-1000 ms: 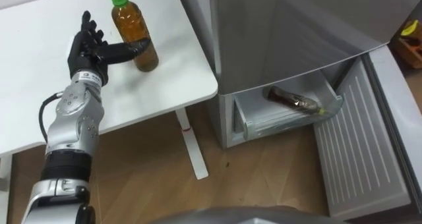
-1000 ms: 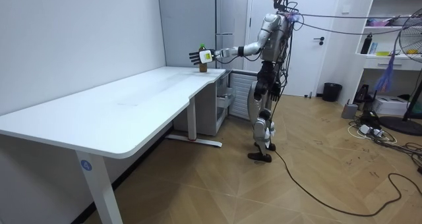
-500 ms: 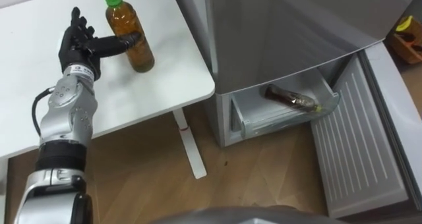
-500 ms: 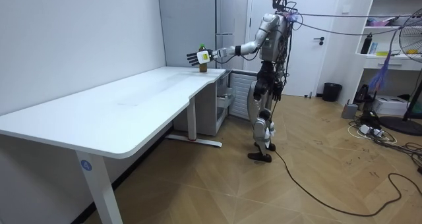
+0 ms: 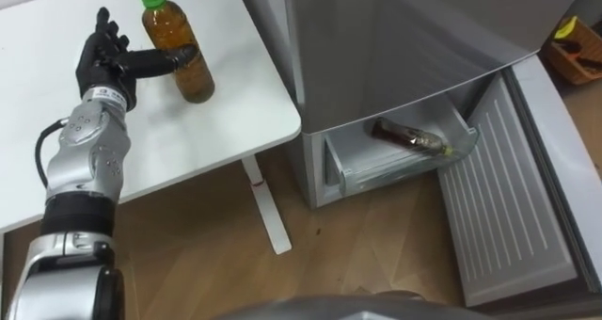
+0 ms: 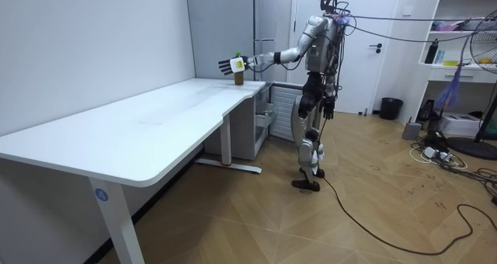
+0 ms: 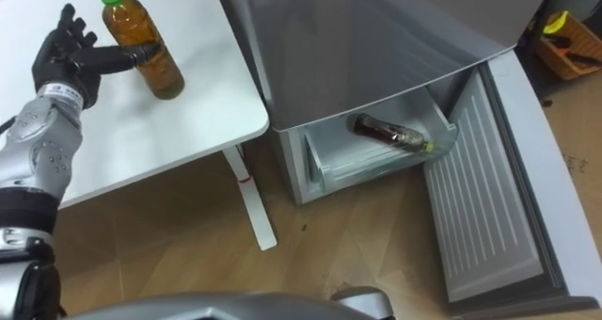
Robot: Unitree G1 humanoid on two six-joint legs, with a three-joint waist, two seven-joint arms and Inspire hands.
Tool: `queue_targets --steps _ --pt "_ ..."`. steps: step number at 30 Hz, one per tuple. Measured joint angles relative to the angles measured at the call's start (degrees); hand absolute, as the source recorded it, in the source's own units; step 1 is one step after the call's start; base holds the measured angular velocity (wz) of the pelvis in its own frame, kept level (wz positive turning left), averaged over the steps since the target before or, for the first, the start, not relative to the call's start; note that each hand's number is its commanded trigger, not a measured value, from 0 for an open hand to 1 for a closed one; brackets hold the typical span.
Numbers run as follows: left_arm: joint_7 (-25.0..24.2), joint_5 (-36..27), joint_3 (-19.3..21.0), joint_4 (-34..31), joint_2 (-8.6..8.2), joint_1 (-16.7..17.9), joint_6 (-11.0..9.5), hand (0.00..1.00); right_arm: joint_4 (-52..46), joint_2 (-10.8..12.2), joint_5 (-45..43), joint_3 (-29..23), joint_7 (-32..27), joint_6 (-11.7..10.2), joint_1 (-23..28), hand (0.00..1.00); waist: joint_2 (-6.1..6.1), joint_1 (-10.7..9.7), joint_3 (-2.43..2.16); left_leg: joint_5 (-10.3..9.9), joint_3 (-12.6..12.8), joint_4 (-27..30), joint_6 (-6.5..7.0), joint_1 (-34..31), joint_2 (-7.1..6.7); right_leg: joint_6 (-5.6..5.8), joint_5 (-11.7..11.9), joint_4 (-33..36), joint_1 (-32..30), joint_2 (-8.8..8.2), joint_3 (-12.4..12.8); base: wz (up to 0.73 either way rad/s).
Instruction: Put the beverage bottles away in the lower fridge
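Observation:
An amber drink bottle [image 5: 176, 47] with a green cap stands upright near the white table's [image 5: 235, 122] right corner. My left hand [image 5: 102, 61] is just left of it, open, fingers straight and spread. Its thumb lies across the bottle's front. A second dark bottle [image 5: 407, 137] lies on its side in the lower fridge's pulled-out drawer [image 5: 376, 169]. In the room view I stand before the fridge [image 6: 272, 31] with my left arm stretched over the table to the bottle [image 6: 239, 76]. My right hand [image 6: 327, 110] hangs at my hip.
The lower fridge door [image 5: 508, 207] is swung wide open to the right, over the wooden floor. The grey upper fridge front [image 5: 404, 28] rises beside the table's edge. A table leg [image 5: 266, 221] stands below the corner. An orange box [image 5: 576, 52] sits at the far right.
The eye picture has shifted a little, so the camera moved. My left hand stays at the bottle, its thumb now slightly higher across it. The bottle stands where it was.

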Motion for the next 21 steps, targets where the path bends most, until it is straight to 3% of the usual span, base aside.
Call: queue_targets --steps 5,11,21 --pt "-1.01 0.05 -0.89 4.08 0.33 -3.42 1.33 0.00 0.00 0.00 -0.09 0.07 -0.06 0.64 -0.59 0.00 0.31 -0.02 -0.13 0.00 -0.01 0.00 0.00 -0.06 -0.03 -0.01 0.00 0.03 -0.02 0.01 -0.06 -0.01" --pt "-2.23 0.05 -2.32 4.13 1.89 -3.59 2.93 0.00 -0.42 0.00 -0.10 0.10 -0.08 1.93 -1.16 0.00 0.47 -0.19 -0.24 0.00 -0.04 0.04 0.00 -0.05 -0.02 -0.01 0.00 0.06 -0.03 0.03 -0.14 0.00" --pt "-2.55 0.32 -2.40 4.56 1.91 -5.61 4.56 0.00 -1.96 0.00 0.10 0.19 -0.29 2.41 -1.00 0.00 0.40 -0.17 -0.22 0.01 0.08 0.10 0.00 -0.91 0.02 -0.01 0.00 0.18 -0.87 0.08 0.04 0.00"
